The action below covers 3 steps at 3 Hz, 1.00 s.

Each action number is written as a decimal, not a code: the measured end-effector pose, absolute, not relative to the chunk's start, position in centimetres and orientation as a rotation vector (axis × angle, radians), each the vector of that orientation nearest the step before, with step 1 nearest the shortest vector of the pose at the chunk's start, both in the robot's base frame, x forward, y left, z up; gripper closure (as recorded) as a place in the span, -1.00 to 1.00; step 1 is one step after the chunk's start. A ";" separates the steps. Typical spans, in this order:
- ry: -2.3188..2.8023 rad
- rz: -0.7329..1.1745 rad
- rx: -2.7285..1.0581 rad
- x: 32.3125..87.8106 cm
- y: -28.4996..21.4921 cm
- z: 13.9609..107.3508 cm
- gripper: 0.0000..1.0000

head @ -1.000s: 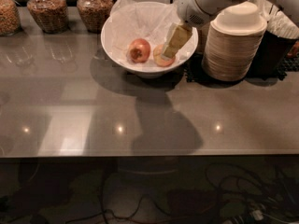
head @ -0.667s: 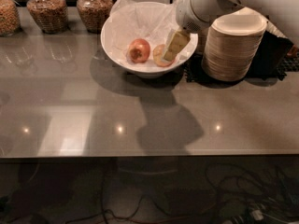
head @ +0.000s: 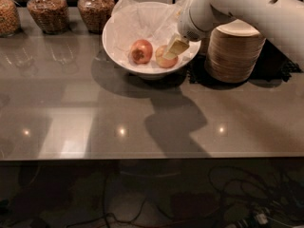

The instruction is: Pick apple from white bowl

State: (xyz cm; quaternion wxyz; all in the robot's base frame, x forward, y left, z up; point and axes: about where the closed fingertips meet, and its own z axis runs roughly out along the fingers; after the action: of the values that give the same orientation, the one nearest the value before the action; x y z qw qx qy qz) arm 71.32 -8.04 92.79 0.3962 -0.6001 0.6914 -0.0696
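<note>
The white bowl [head: 118, 30], wide and lined with crinkled white paper, stands at the back middle of the grey table. Two apples lie in it. The paler yellowish apple [head: 163, 59] is on the right, and the redder apple [head: 141, 51] with a dark patch is to its left. My gripper [head: 173, 52] reaches down into the bowl from the right. It sits against the upper right side of the paler apple and hides part of it. The white arm [head: 237, 6] stretches in from the upper right.
A stack of beige disposable bowls [head: 235, 56] stands on a black mat just right of the white bowl, under the arm. Glass jars of snacks [head: 46, 11] line the back left. The table's front edge [head: 152, 156] runs across the lower part of the view.
The arm has swung lower across the stacked bowls. The gripper stays at the paler apple, shifted slightly, and more of that apple shows now. The redder apple has not moved.
</note>
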 end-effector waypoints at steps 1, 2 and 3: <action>1.785 -0.167 -1.521 71.7 -8.4 91.3 -0.36; 1.808 -0.150 -1.528 71.8 -8.4 90.1 -0.40; 1.827 -0.128 -1.535 71.9 -8.2 89.0 -0.38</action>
State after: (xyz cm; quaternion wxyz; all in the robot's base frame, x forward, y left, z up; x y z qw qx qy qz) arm 71.86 -8.17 89.04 0.3673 -0.5975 0.7111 -0.0497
